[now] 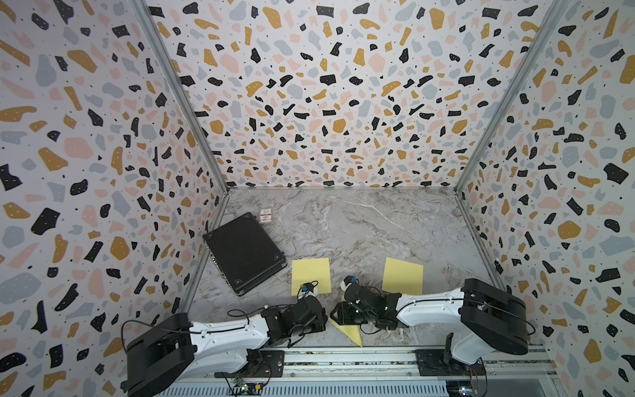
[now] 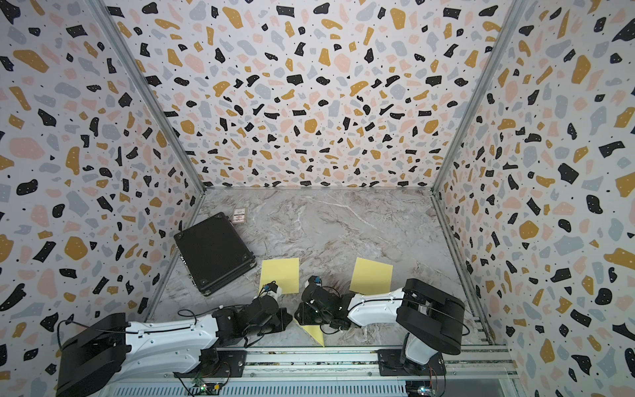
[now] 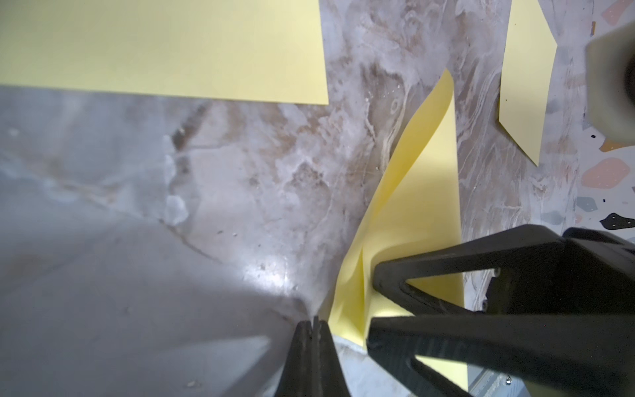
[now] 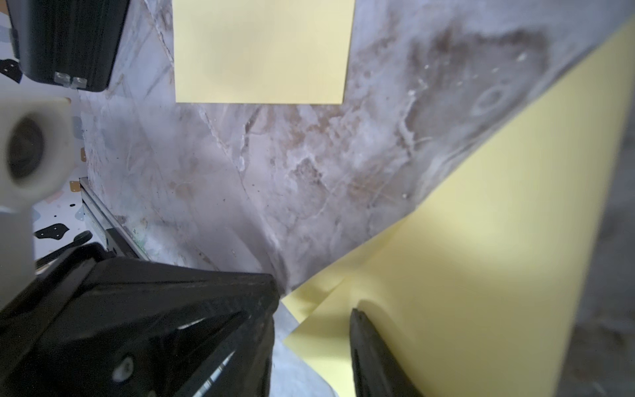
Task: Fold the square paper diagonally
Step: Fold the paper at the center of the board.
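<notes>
The square paper (image 1: 347,332) is pale yellow and lies near the table's front edge between my two arms, mostly hidden under them in both top views. In the left wrist view the paper (image 3: 421,206) is doubled over, with one flap curling up off the marble. My left gripper (image 3: 315,324) is shut just beside the paper's near corner, and nothing shows between its fingers. My right gripper (image 3: 372,302) stands open over that same end, with yellow paper showing between its fingers. In the right wrist view one finger (image 4: 364,343) rests against the raised flap (image 4: 481,240).
Two more yellow sheets lie flat farther back, one left (image 1: 311,276) and one right (image 1: 402,280). A black case (image 1: 245,252) sits by the left wall with a small printed packet (image 1: 266,216) behind it. A metal rail (image 1: 343,357) runs along the front edge.
</notes>
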Motion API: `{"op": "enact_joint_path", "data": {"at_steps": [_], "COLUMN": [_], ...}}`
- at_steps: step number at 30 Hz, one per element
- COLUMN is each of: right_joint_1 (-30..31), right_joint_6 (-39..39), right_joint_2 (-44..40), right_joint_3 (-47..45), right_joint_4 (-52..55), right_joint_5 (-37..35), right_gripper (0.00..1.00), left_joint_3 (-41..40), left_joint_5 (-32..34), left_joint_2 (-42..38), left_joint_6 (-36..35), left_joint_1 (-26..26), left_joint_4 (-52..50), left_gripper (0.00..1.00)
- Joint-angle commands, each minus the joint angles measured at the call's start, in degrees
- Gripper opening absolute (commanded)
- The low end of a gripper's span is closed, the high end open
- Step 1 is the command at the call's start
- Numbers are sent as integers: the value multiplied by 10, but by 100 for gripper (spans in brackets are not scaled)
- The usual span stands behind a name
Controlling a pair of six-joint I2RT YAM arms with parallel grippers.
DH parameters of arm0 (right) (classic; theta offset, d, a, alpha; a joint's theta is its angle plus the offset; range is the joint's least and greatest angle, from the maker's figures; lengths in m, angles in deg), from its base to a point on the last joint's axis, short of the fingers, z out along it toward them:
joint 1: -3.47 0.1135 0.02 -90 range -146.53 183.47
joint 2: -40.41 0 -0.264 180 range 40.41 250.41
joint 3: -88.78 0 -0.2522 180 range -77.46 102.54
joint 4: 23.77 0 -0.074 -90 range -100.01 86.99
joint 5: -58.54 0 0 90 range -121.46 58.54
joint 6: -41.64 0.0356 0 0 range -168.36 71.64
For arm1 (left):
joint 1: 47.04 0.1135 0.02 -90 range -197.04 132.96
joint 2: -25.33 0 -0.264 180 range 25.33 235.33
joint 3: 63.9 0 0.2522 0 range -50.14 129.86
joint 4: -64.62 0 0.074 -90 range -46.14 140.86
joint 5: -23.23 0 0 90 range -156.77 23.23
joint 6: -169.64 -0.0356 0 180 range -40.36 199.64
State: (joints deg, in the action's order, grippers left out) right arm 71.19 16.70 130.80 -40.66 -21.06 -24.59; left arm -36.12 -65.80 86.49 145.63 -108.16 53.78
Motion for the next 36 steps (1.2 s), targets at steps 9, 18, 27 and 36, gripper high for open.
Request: {"op": "enact_joint_path", "data": {"at_steps": [9,18,27,36], "right_joint_1": [0,0,0,0], "right_joint_6": [3,5,6,7], "right_joint_2": [12,9,12,13], "right_joint_3": [-18,-20,-20,-20], "right_joint_4": [72,82,80,77], "right_joint_5": [-9,-12,-12,-10], "right_gripper": [33,29,27,25], "left_joint_3": [-16,-4,-3,-1], "left_joint_5": [-9,-33,-51,-59], "left_joint_2": [-64,-17,9,26], "left_joint_6": [50,33,37,35], "left_joint_1": [9,9,9,9], "left_joint_4": [53,68,96,110], "left_gripper": [13,20,21,21]}}
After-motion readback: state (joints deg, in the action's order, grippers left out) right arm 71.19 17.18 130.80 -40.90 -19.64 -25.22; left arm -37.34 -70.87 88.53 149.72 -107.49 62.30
